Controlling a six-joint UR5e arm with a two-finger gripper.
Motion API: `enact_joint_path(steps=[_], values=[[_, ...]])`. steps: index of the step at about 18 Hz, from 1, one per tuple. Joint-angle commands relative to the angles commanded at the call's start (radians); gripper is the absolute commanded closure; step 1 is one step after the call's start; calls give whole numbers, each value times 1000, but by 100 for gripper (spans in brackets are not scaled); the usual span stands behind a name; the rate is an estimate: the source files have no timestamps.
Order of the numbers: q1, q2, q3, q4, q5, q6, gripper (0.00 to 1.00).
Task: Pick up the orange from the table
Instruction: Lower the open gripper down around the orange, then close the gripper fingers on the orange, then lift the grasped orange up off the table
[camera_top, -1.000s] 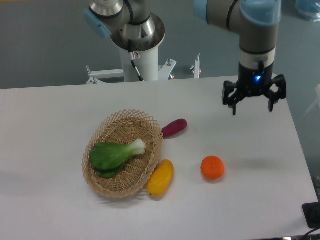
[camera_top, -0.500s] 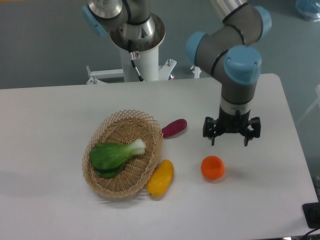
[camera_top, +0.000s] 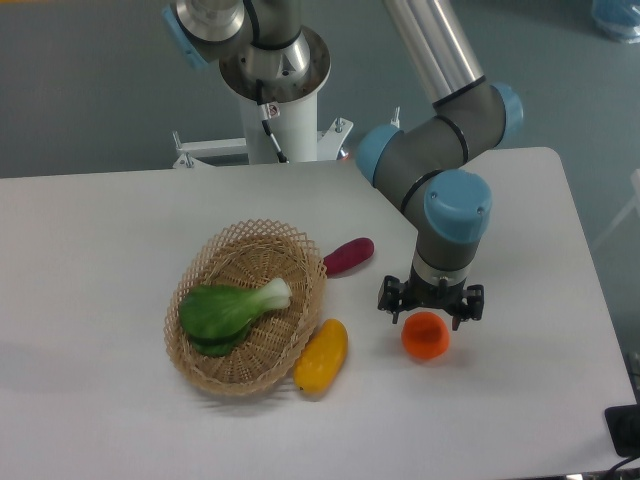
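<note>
Flanking the orange on the table, the spread gripper has a yellow fruit, purple vegetable and basket to the orange's left.

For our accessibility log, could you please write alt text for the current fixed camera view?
A robot arm's open gripper hangs just above an orange lying on a white table. To the left lie a yellow fruit, a purple vegetable and a wicker basket holding a leafy green.

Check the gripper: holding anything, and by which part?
Nothing held. The gripper is open above the orange, which sits on the table.
</note>
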Motion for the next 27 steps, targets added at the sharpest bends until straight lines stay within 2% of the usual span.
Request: enact_joint_path(steps=[3, 7, 14, 15, 16, 17, 23, 27], values=[[2, -12, 5, 6, 5, 3, 0], [2, -26, -11, 50, 5, 3, 0], [0, -48, -6, 54, 32, 2, 0], [0, -45, -6, 54, 32, 2, 5], [0, -40, -12, 54, 32, 3, 25], [0, -38, -12, 54, 32, 3, 30], [-12, -34, -12, 52, 31, -3, 37], [-12, -29, -9, 52, 32, 3, 37]])
